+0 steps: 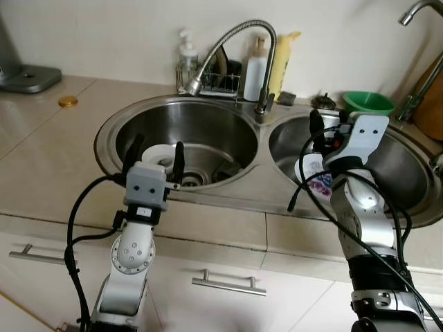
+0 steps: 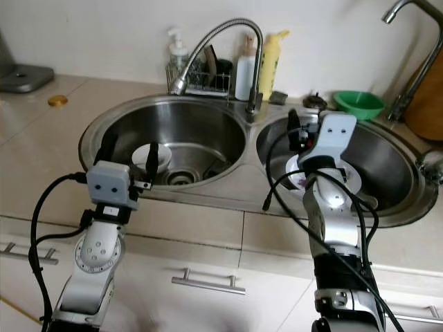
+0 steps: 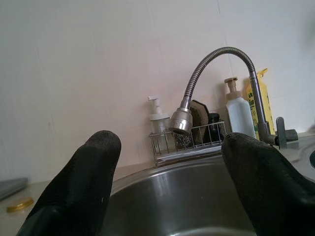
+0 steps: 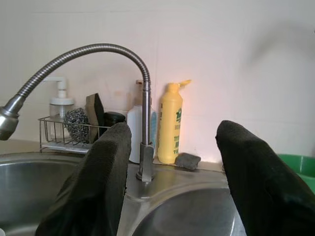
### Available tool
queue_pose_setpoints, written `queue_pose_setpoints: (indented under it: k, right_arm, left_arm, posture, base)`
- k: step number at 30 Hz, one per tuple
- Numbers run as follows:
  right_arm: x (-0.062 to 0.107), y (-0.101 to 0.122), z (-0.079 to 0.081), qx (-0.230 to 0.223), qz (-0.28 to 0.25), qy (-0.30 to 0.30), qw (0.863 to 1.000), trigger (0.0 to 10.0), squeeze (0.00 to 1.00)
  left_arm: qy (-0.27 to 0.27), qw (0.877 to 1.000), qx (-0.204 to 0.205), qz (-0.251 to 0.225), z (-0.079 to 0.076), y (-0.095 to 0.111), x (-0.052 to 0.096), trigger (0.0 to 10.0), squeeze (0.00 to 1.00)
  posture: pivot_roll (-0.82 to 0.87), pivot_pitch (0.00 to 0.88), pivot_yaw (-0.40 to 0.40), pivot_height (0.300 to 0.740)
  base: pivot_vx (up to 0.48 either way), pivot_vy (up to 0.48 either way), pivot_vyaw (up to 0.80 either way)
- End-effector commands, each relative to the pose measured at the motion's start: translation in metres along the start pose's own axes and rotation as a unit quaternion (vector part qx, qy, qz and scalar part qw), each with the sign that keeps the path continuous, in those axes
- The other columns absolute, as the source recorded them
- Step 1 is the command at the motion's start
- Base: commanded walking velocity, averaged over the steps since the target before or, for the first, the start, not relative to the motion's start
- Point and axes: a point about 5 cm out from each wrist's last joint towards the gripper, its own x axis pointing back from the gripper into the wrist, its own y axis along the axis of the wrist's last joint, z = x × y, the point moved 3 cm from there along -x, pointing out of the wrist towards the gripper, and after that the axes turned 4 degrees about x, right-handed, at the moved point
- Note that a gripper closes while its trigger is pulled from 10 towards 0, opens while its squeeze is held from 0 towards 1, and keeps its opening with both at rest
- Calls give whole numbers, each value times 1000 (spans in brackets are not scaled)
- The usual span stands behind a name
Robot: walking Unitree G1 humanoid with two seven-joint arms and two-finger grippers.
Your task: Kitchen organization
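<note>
Double sink (image 1: 257, 181); both end effectors hover, fingers apart.

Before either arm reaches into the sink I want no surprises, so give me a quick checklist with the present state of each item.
1. Left gripper fingers open: ok.
2. Right gripper fingers open and holding nothing: ok.
3. White dish in the left basin, ahead of the left gripper: ok.
4. Dish in the right basin free to grasp: cannot tell, the right arm hides most of it.
5. Faucet spout hangs over the left basin, above the reach path: not ok.
</note>
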Motion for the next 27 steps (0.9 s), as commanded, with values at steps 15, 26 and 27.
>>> queue_pose_setpoints:
  k: [15, 26, 27]
  right_arm:
    - [11, 3, 14, 46, -14, 21, 999, 10000, 0]
    - [14, -1, 13, 60, -4, 9, 998, 10000, 0]
    - [14, -1, 13, 61, -4, 8, 998, 10000, 0]
  left_arm:
    - [0, 1000, 16, -4, 0, 6, -5, 10000, 0]
    - [-2, 1000, 17, -7, -1, 7, -5, 10000, 0]
    - [-2, 1000, 18, -7, -1, 7, -5, 10000, 0]
  posture:
    - [32, 0, -48, 740]
    - [28, 0, -51, 740]
    - [26, 0, -51, 740]
  base:
    - [0, 397, 0]
    - [0, 470, 0]
    - [0, 472, 0]
